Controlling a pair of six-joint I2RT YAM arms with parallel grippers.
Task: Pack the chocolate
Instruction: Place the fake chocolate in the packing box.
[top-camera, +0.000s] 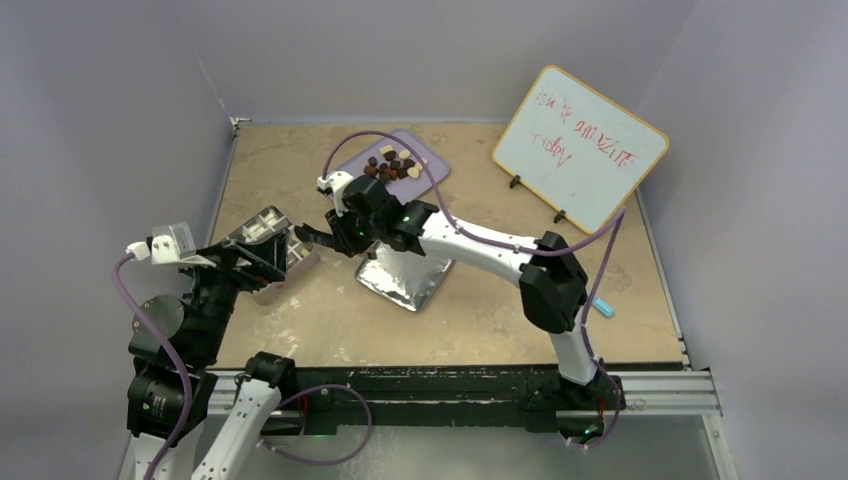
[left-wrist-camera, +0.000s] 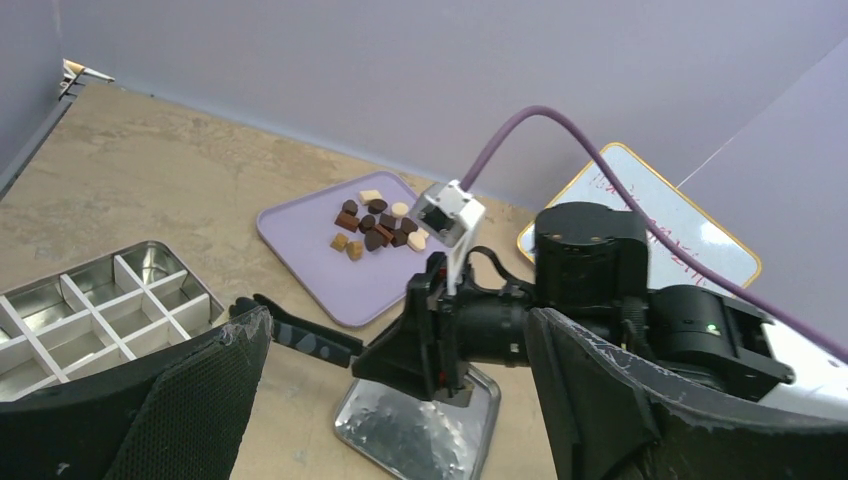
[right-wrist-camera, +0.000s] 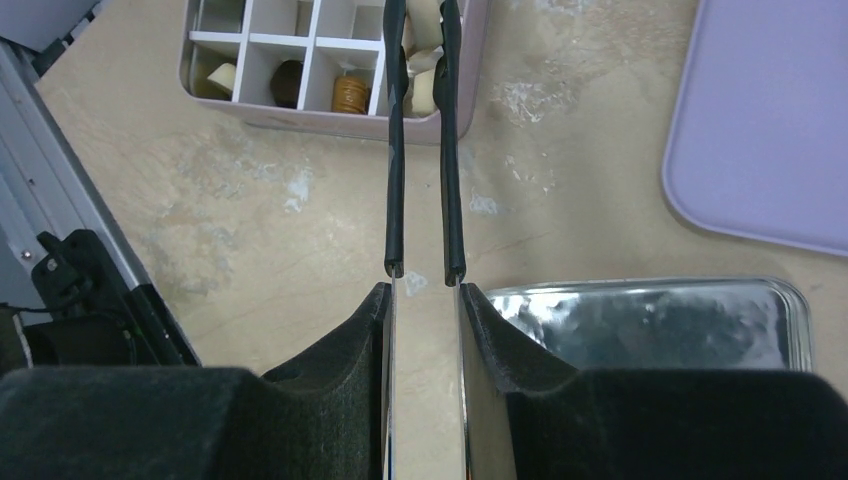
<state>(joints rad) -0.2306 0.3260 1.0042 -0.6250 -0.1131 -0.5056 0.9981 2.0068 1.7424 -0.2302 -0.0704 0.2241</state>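
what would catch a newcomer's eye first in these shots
Probably the heap of chocolate, dark, caramel and cream, on the lilac tray far back in the middle. Next, the right gripper, its long thin fingers stretched over the divided box at the left, where a few pieces already sit. The whiteboard with red scrawl stands far right.

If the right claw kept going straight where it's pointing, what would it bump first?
The divided box holding chocolates. The right claw points straight at it and seems to reach over its near wall; its height above is unclear.
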